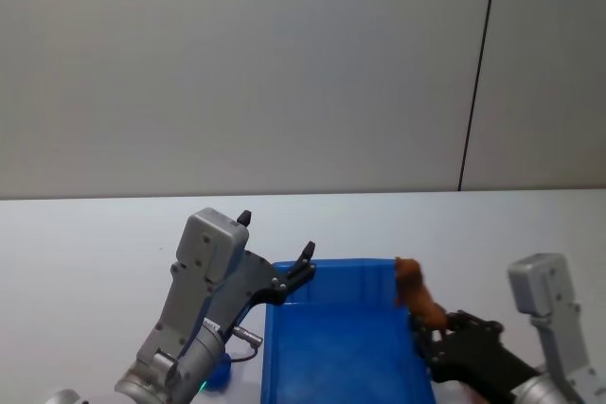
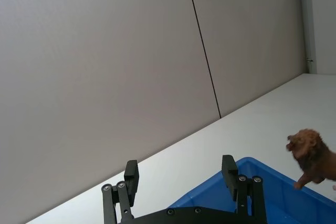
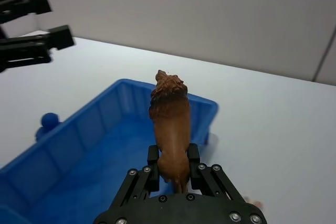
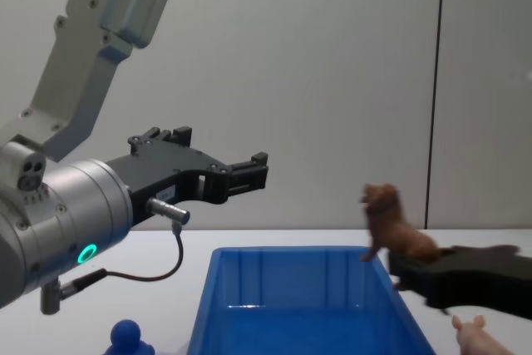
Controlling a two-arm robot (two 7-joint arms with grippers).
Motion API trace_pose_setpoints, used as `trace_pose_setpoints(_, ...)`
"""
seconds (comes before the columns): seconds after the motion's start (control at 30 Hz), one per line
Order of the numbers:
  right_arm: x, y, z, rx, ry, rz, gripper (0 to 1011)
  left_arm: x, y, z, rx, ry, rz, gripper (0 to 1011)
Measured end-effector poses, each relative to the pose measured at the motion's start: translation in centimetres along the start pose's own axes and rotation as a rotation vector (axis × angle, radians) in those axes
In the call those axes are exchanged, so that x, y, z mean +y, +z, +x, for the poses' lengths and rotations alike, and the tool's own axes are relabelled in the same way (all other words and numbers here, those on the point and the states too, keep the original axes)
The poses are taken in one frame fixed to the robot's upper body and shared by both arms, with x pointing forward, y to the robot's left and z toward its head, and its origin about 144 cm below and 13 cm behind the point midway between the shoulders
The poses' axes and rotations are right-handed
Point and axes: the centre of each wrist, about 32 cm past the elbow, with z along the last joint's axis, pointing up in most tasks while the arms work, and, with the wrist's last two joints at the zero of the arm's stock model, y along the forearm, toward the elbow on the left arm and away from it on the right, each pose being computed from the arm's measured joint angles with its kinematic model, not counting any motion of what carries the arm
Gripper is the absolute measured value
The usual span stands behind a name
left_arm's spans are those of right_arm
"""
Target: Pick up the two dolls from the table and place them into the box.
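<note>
Roughly halfway at best, by my read. My right gripper [image 3: 172, 163] was clamped on the brown doll [image 3: 169, 114] at its hindquarters, carrying it upright in the air over the right rim of the box [image 1: 341, 264], near the far corner. It was not released yet.

The pink doll [image 4: 472, 334] was only a pale bit at the lower edge of the chest view. It seemed to sit on the table [image 1: 95, 234] right of the box, below that gripper. I judged it not yet picked.

My left gripper [image 2: 180, 169] hung raised by the box's far left corner, fingers spread wide, holding nothing.

Box contents: the blue floor I could see was bare, with no doll inside. A small blue knob-like object [image 4: 126, 338] sat on the table just left of the box, outside it.

Left to do: drop the brown one in, then fetch and place the pink one.
</note>
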Motion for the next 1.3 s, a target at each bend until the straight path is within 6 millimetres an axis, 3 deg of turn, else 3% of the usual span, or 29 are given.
trace_pose_setpoints(0.17, 1.1, 0.3, -0.6, -0.004, 0.063, 0.000, 340, 0.0, 0.0, 0.0, 0.000, 0.000, 0.000, 1001)
trace_pose_setpoints(0.53, 2.7, 0.6, -1.4, -0.003, 0.124, -0.005, 705, 0.0, 0.0, 0.0, 0.000, 0.000, 0.000, 1001)
trace_pose_setpoints(0.87, 2.3, 0.8, -1.1, 0.001, 0.067, 0.006, 980, 0.0, 0.0, 0.0, 0.000, 0.000, 0.000, 1001)
trace_pose_setpoints(1.3, -0.2, 0.9, -0.4, -0.001, -0.075, 0.023, 1001, 0.0, 0.0, 0.0, 0.000, 0.000, 0.000, 1001)
